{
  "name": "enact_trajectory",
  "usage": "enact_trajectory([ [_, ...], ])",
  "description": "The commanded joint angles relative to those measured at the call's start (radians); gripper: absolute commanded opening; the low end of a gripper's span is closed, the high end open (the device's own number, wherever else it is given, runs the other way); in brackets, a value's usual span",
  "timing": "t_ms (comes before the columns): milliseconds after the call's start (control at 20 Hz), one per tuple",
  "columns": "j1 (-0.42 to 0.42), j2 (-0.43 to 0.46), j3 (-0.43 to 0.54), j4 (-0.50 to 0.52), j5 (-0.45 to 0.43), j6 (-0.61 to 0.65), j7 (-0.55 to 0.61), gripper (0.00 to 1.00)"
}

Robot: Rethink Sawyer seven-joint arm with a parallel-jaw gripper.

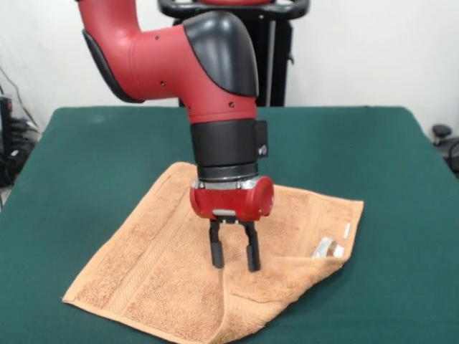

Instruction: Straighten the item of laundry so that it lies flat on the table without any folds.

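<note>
The orange-tan towel, the item of laundry, lies on the dark green table, turned like a diamond. Its near right part is folded over, with a raised crease running from the towel's middle to its near edge, and a white label shows by the right corner. My gripper points down at a slant over the towel's middle, just above the top of that crease. The two black fingers stand wide apart with nothing between them; whether the tips touch the cloth I cannot tell.
My red and black arm comes down from the upper left and hides part of the towel's far side. Green tabletop surrounds the towel on the left, right and far sides.
</note>
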Motion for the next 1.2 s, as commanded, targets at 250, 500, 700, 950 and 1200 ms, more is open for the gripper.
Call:
enact_trajectory([
  [250,-0.052,0.001,0.230,0.096,-0.048,0.121,0.083,1.00],
  [500,-0.122,0.057,0.299,0.068,-0.101,0.147,0.025,1.00],
  [700,-0.152,0.057,0.326,0.067,-0.117,0.169,0.017,1.00],
  [950,-0.156,0.077,0.338,0.032,-0.130,0.182,0.015,1.00],
  [1200,-0.122,0.115,0.331,-0.021,-0.125,0.162,0.025,1.00],
])
